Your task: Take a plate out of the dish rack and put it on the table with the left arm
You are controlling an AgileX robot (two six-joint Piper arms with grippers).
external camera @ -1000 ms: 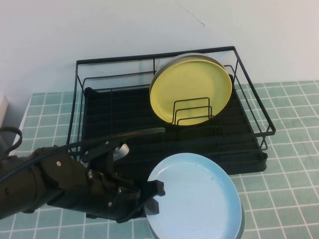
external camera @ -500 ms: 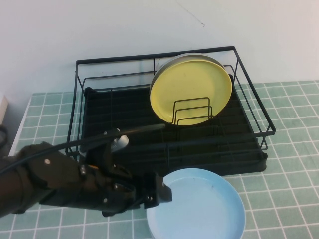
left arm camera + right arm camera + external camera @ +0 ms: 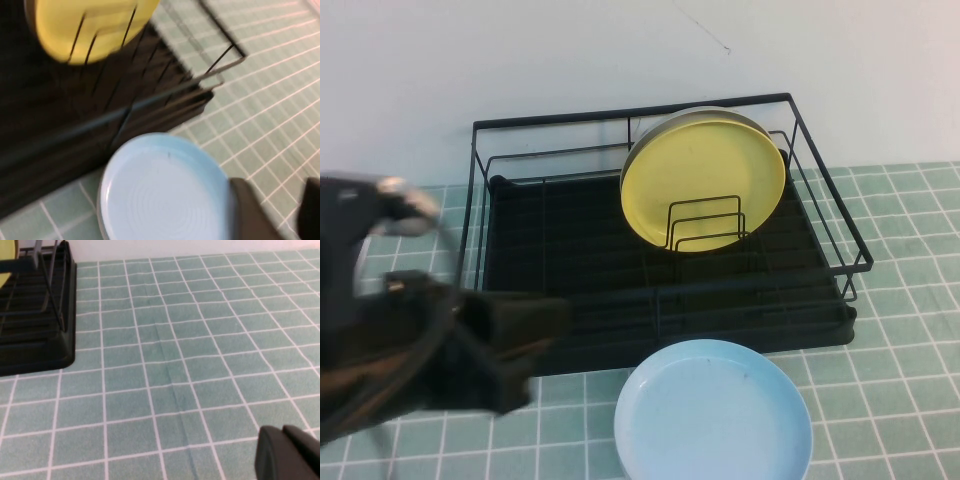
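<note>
The sky-blue plate (image 3: 713,412) lies flat on the green tiled table (image 3: 900,330), just in front of the black dish rack (image 3: 570,250). My left arm (image 3: 420,330) is a blurred dark mass at the left, apart from the plate. In the left wrist view my left gripper (image 3: 280,215) is open and empty. Its fingers (image 3: 250,210) are beside the plate's (image 3: 160,190) rim, with bare tile between them. My right gripper (image 3: 287,455) is shut and empty, low over the tiles (image 3: 175,365), out of the high view.
A yellow plate (image 3: 705,180) stands upright in the rack's wire dividers, with a paler plate's rim (image 3: 695,114) behind it. It also shows in the left wrist view (image 3: 85,25). A rack corner (image 3: 35,330) shows in the right wrist view. A wall runs behind the rack.
My left gripper let go of the blue plate and the arm pulled back to the left. The plate went from tilted in the grip to flat on the tiles.
</note>
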